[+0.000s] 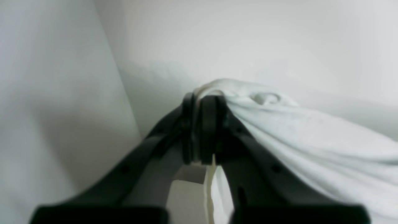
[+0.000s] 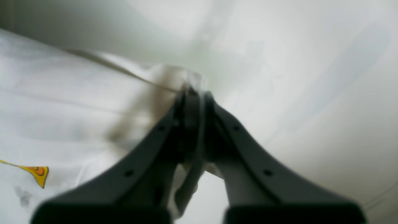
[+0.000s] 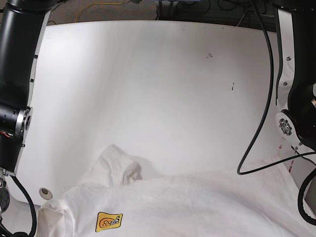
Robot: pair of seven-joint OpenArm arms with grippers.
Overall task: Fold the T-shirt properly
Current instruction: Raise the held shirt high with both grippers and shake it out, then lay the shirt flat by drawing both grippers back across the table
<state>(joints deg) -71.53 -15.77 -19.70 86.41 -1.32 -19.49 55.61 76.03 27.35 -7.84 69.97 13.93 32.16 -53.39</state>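
The left gripper (image 1: 203,102) is pinching a bunched fold of the T-shirt (image 1: 311,137), its jaws clamped together on the cloth, which is draping away to one side of them. The right gripper (image 2: 195,96) is likewise gripping the T-shirt (image 2: 62,102), jaws pressed tight on a thin edge, with the yellow-orange badge (image 2: 39,172) lying off to the side below them. The garment is spreading, wrinkled, over the near edge of the white bench (image 3: 148,74).

A white tabletop (image 3: 148,84) fills most of the base view, with two small dark specks (image 3: 209,55) toward its far right. Beyond its far edge, a yellow cable (image 3: 101,6) lies on grey floor (image 3: 69,14).
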